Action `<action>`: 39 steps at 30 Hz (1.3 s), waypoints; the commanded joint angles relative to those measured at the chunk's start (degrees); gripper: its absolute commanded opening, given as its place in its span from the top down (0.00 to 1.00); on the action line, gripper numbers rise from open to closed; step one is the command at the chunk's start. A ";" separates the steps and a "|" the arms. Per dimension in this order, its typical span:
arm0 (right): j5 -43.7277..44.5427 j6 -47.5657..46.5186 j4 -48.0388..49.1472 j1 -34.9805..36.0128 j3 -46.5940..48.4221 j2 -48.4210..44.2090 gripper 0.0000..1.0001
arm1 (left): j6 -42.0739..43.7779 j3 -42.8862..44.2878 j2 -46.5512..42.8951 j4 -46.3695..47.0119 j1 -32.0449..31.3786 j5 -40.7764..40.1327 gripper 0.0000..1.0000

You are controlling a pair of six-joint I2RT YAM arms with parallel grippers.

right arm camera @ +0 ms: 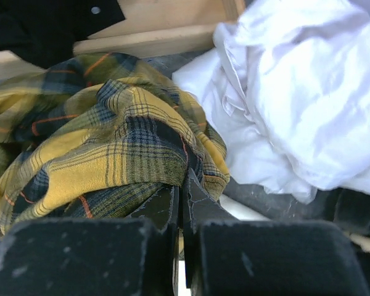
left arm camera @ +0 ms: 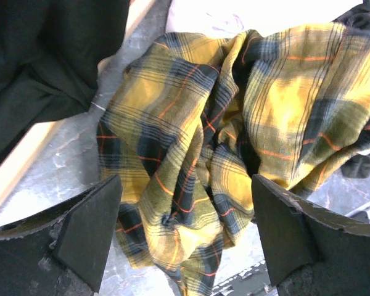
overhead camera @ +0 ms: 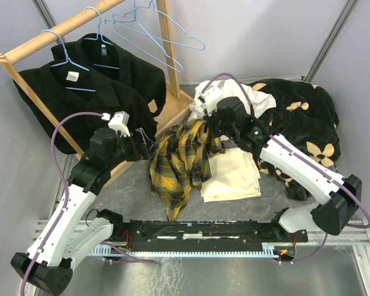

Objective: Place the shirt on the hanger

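Observation:
The yellow-and-black plaid shirt [overhead camera: 182,161] hangs crumpled, lifted by its upper part, its lower end on the grey table. My right gripper [overhead camera: 213,127] is shut on a fold of the shirt [right arm camera: 111,142]; its jaws [right arm camera: 184,185] are pressed together with plaid cloth between them. My left gripper [overhead camera: 153,148] is open at the shirt's left side; in the left wrist view the shirt [left arm camera: 234,123] bunches between and beyond its spread fingers [left arm camera: 89,228], and the gripper [left arm camera: 185,228] holds nothing. Empty light-blue wire hangers [overhead camera: 200,44] hang on the wooden rail at the top.
Two black shirts [overhead camera: 98,86] hang on blue hangers from the wooden rack [overhead camera: 166,49] at left. A cream shirt [overhead camera: 231,176] lies flat under the right arm. White cloth [overhead camera: 225,92] and a black floral blanket [overhead camera: 308,123] are piled at back right.

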 commanded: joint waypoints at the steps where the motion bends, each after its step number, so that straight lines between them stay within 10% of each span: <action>1: -3.53 13.33 0.44 -7.08 0.18 -0.53 1.00 | -5.83 -1.08 -0.15 5.61 -2.02 -0.31 0.09; 22: -17.09 20.85 2.60 -15.56 -4.66 0.52 1.00 | -12.43 -10.61 6.24 17.51 -21.97 -8.89 0.09; 39: -17.50 20.00 1.80 -15.82 -4.86 -0.93 1.00 | -14.89 -11.52 3.09 -1.09 -24.76 -31.78 0.13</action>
